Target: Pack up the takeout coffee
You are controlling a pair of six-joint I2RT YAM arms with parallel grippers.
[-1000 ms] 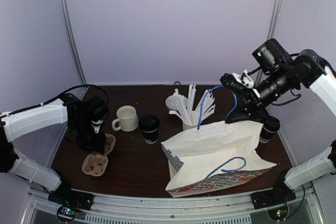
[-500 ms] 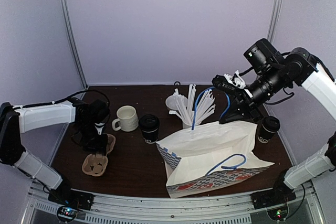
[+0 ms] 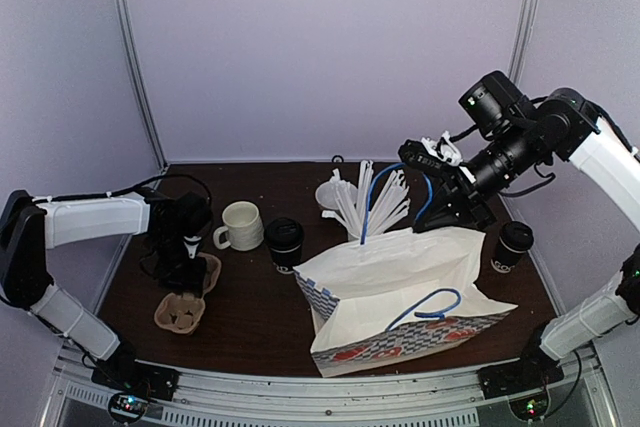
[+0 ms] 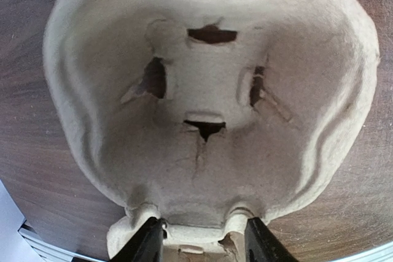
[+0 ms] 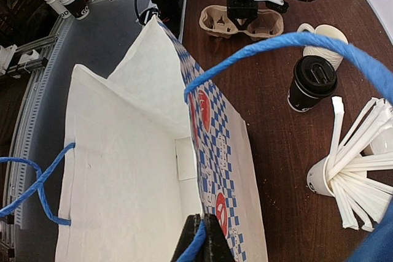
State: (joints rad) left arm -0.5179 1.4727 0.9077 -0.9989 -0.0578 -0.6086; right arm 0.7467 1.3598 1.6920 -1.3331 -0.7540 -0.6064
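Left cup (image 3: 284, 244) between mug (image 3: 240, 225) and bag (image 3: 400, 282)

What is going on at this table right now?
The right gripper is shut on the blue handle of the paper bag, holding the mouth open. The left gripper straddles the middle of the cup carrier; whether it grips is unclear. One coffee cup stands near the mug, the other coffee cup right of the bag; neither is packed.

Robot test booth: plain panel walls (image 3: 320, 47) enclose a dark table (image 3: 260, 307).
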